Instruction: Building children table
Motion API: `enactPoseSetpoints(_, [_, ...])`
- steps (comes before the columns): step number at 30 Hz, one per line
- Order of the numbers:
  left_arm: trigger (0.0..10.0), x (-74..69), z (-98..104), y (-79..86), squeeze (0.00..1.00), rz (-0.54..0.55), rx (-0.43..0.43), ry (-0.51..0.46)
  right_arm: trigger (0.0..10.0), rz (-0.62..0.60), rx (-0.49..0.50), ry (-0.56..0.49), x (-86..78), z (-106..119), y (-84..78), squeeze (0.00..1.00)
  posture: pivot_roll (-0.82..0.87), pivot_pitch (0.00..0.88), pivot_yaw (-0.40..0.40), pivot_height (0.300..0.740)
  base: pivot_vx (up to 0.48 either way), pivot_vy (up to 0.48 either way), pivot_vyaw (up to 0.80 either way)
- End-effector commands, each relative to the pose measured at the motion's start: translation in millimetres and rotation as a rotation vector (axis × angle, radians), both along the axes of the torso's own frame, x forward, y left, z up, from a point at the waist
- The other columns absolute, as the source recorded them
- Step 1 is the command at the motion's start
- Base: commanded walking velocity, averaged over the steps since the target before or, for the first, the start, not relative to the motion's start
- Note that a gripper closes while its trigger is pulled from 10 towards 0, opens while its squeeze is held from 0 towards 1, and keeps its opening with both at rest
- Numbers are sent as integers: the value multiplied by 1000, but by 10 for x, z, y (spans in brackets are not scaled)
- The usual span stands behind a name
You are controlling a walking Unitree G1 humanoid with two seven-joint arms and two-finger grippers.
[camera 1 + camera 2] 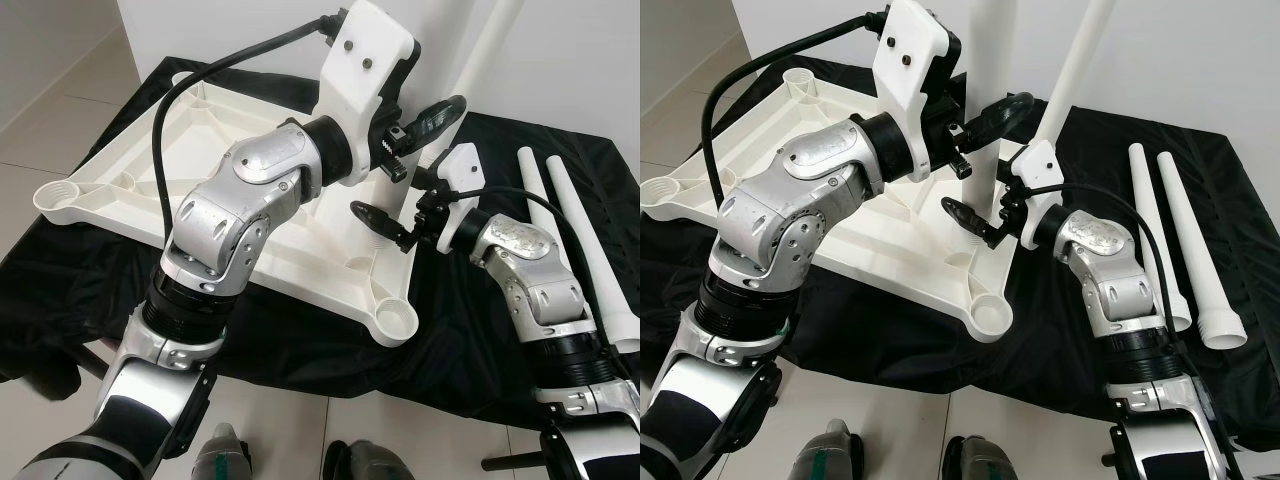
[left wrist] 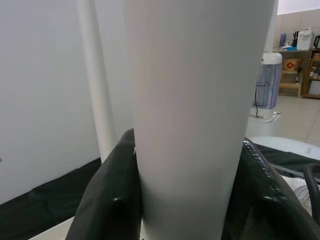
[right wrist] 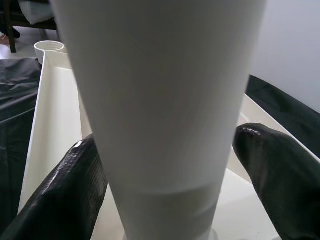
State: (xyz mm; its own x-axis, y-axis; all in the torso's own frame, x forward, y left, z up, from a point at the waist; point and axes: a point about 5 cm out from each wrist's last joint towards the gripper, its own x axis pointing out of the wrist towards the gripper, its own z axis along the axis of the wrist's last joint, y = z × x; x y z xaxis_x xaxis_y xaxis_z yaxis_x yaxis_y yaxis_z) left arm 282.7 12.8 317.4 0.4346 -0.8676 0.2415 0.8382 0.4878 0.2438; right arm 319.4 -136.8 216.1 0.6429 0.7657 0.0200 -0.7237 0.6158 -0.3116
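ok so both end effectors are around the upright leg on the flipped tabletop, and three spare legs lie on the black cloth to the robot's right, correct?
Not quite: two spare legs lie on the black cloth, not three, as the right eye view shows. The rest holds: the left end effector and right end effector both sit around the upright leg on the flipped tabletop.

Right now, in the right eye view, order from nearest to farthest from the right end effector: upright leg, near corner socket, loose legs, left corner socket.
1. upright leg, at the right end effector
2. near corner socket, just below
3. loose legs, lying to the right
4. left corner socket, far left
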Motion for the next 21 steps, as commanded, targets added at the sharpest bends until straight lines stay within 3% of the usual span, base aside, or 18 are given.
enactPoseSetpoints(1, [10000,-71,60,-46,0,-50,6,-52,6627,-9,-6,-14,15,20,-18,0,-7,44,-79,740,0,0,0])
enactPoseSetpoints(2, [10000,-71,58,-47,0,-50,6,-52,4588,-9,-4,-15,21,27,-17,0,-6,45,-79,740,0,0,0])
enactPoseSetpoints(3, [10000,-71,57,-47,0,-50,6,-52,1529,-13,-2,-12,27,31,-19,0,-7,46,-80,740,0,0,0])
enactPoseSetpoints(5, [10000,-71,57,-47,0,-50,6,-52,1529,-13,-2,-12,27,31,-19,0,-7,46,-80,740,0,0,0])
enactPoseSetpoints(6, [10000,-73,56,-49,0,-50,6,-52,0,-15,-1,-10,33,35,-23,0,-7,46,-80,740,0,0,0])
enactPoseSetpoints(19, [10000,-105,16,-84,0,-71,17,-48,0,-47,23,-29,73,87,-44,0,-10,46,-75,740,0,0,0])
enactPoseSetpoints(20, [10000,-114,4,-92,0,-85,10,-31,10000,-53,34,-24,79,88,-45,0,-9,46,-75,740,0,0,0])
enactPoseSetpoints(21, [10000,-122,1,-94,1000,-100,-4,-12,10000,-68,57,-19,92,90,-51,0,-7,47,-76,740,0,0,0])
